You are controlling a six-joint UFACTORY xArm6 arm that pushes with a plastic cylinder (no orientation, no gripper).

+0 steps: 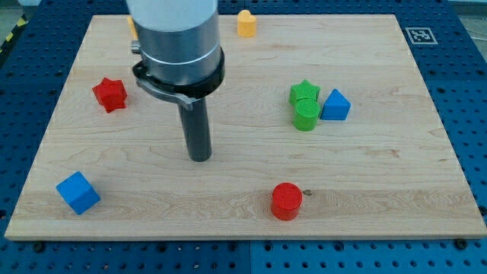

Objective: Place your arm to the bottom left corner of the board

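Note:
My tip point(199, 157) rests on the wooden board point(114, 205) left of its middle. The rod hangs from a grey cylinder at the view's top. A blue cube point(77, 192) lies near the board's bottom left corner, well left of and below my tip. A red star block point(109, 93) lies up and to the left of my tip. A red cylinder point(287, 201) lies to the lower right of my tip.
A green star block point(304, 92), a green cylinder point(306, 115) and a blue triangular block point(335, 105) cluster at the right of the middle. A yellow block point(246, 23) sits at the top edge. Another yellow block point(132, 28) shows partly behind the arm.

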